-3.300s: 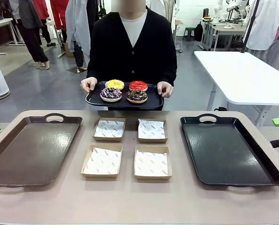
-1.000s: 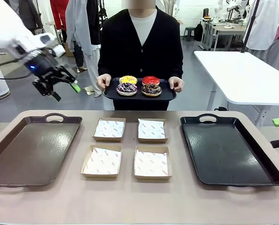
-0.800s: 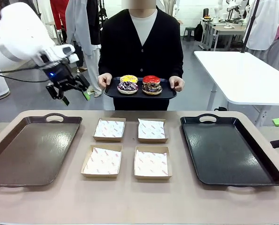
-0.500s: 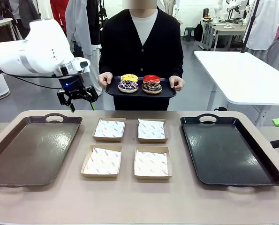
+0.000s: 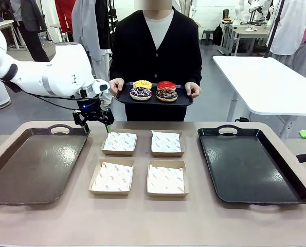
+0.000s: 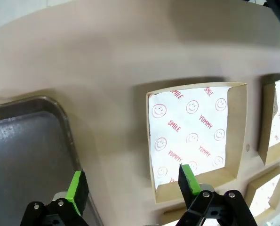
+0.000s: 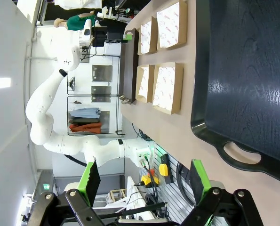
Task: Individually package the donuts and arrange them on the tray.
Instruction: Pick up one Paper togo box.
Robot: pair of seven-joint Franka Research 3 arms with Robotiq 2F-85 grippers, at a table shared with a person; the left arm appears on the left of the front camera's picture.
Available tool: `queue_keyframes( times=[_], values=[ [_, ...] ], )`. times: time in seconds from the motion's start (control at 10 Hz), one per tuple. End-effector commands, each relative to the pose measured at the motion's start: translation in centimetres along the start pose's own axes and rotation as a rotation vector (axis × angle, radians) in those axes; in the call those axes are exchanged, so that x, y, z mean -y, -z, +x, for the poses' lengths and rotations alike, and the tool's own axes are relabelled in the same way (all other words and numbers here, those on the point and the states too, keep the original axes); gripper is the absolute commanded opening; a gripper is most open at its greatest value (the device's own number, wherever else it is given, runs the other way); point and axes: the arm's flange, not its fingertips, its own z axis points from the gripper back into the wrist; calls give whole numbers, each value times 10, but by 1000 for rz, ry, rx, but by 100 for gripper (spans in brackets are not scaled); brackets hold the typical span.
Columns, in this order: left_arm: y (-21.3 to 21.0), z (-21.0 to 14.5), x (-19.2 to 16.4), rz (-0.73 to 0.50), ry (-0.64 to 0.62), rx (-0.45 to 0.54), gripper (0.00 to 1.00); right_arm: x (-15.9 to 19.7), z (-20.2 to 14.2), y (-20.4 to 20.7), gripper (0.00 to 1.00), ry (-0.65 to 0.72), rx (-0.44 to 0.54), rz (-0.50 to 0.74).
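Left hand [image 5: 95, 125] spread wide, pointing downward

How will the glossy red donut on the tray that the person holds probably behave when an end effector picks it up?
The red donut looks soft and light, so a firm pinch would probably dent it. Its glossy icing may smear or stick. It lies flat on the held tray, so it should not roll, though that tray could shift.

The black tray [image 5: 250, 170] gleams like glossy plastic, the cardboard boxes [image 5: 110, 192] look matt around thin paper liners [image 5: 113, 176], and the tabletop [image 5: 194, 221] is smooth and dull.
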Motion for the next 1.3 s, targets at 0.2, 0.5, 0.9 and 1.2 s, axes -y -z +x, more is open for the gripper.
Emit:
queue_keyframes(
  times=[0.2,0.5,0.9,1.2],
  values=[
    [24,1,14,16,-6,34,100,-2,2,-1,100,1,6,15],
    [21,-8,15,13,24,55,100,-2,2,-1,100,1,6,15],
    [28,0,15,-11,22,11,100,-2,2,-1,100,1,6,15],
    [28,0,15,-11,22,11,100,-2,2,-1,100,1,6,15]
  ],
)
